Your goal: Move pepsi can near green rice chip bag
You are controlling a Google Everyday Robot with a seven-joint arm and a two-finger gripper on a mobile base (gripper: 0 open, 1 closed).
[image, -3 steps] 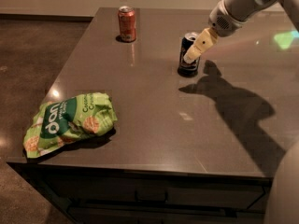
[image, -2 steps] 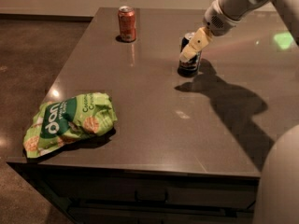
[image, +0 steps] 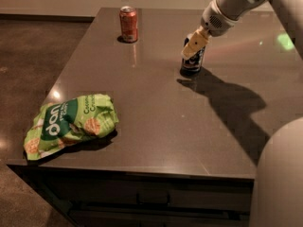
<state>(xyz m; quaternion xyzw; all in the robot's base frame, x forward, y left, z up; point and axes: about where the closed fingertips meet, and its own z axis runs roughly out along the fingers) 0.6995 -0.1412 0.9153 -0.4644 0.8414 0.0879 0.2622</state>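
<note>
The pepsi can (image: 192, 64), dark blue, stands upright on the grey table (image: 156, 112) at the back right of centre. My gripper (image: 193, 45) reaches down from the upper right and sits right at the can's top, covering its upper part. The green rice chip bag (image: 70, 124) lies crumpled near the table's front left corner, far from the can.
An orange-red can (image: 129, 24) stands upright at the back left of the table. The arm's shadow (image: 227, 103) falls across the right side. The table's front edge (image: 142, 170) and left edge drop to a dark floor. Part of my body (image: 279, 178) fills the lower right.
The gripper has shifted slightly to the left at the top of the pepsi can. The can, the bag and the orange-red can have stayed in place.
</note>
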